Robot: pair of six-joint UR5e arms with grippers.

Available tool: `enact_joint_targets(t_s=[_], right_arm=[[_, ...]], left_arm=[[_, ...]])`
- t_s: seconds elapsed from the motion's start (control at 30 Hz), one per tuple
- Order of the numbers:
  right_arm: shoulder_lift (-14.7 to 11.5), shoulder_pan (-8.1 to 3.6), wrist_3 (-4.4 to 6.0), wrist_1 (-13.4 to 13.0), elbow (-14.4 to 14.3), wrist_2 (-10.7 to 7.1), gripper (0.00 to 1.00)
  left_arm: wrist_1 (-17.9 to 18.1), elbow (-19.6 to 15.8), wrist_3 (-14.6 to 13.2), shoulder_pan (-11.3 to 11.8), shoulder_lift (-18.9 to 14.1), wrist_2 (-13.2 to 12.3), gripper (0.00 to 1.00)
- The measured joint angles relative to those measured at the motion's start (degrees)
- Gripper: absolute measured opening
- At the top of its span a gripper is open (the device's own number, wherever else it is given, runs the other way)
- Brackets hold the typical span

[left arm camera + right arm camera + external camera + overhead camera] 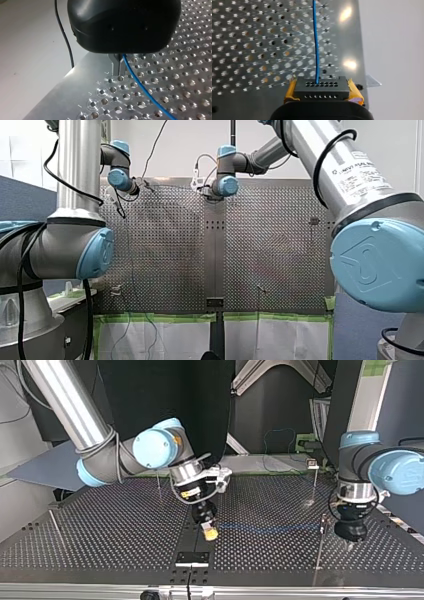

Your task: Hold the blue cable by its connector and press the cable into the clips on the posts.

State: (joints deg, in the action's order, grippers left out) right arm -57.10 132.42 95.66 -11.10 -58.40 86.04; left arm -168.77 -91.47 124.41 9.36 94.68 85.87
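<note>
My right claw is clenched on the black connector, with a yellow pad pressed against each of its 2 sides. The blue cable comes out of the connector's face and runs straight ahead of the claw, just above the perforated desk.

In the top view this claw hangs low near the desk's middle. The cable shows as a faint blue line running from it toward the view's right, where my left claw sits close to the desk. In the left wrist view, that claw's 2 metal fingers stand tight together near the desk's edge. The cable emerges right at them and trails away over the holes, so the claw appears clenched on the cable.

A thin post stands just beside my left claw. Another post stands further back with a small clip at its top, and a 3rd stands behind my right claw.
</note>
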Motion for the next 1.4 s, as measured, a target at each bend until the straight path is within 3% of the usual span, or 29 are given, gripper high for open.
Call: enact_joint_targets(t_s=[0.3,0.53,0.9,0.97,1.03,1.07,1.1,1.17,1.2,1.23,1.27,1.4], right_arm=[[0.15,-0.46,0.21,0.1,1.01,-0.38,0.0],[0.17,-0.54,0.32,0.24,1.05,-0.59,0.0],[0.19,-0.18,0.33,0.62,1.05,-0.6,0.0],[0.18,-0.13,0.33,0.79,1.04,-0.6,0.0],[0.18,-0.12,0.31,0.96,1.05,-0.6,0.0],[0.18,-0.1,0.3,1.03,1.04,-0.6,0.0],[0.18,-0.06,0.27,1.1,1.05,-0.6,0.0],[0.18,0.01,0.21,1.24,1.04,-0.6,0.0],[0.18,0.04,0.19,1.3,1.05,-0.6,0.0],[0.18,0.08,0.16,1.4,1.05,-0.6,0.0],[0.18,0.11,0.14,1.48,1.04,-0.6,0.0],[0.18,0.15,0.03,1.81,1.04,-0.6,0.0]], left_arm=[[-0.71,3.15,1.64,-0.43,0.94,-0.76,0.0],[-3.62,5.06,0.19,-1.1,2.57,-0.56,0.0],[-4.36,5.13,-0.32,-1.21,2.69,0.9,0.0],[-4.39,5.12,-0.71,-1.21,2.68,0.99,0.22],[-4.45,5.12,-1.42,-1.21,2.68,1.15,0.22],[-4.49,5.12,-1.77,-1.21,2.68,1.3,0.57],[-4.62,5.11,-2.28,-1.21,2.68,1.57,0.57],[-5.01,5.07,-3.04,-1.21,2.68,2.12,0.8],[-5.45,5.0,-3.61,-1.21,2.68,2.63,0.8],[-5.84,4.92,-4.08,-1.21,2.67,3.06,0.96],[-6.17,4.85,-4.53,-1.22,2.67,3.48,1.0],[-7.42,4.47,-6.31,-1.35,2.61,4.9,1.0]])
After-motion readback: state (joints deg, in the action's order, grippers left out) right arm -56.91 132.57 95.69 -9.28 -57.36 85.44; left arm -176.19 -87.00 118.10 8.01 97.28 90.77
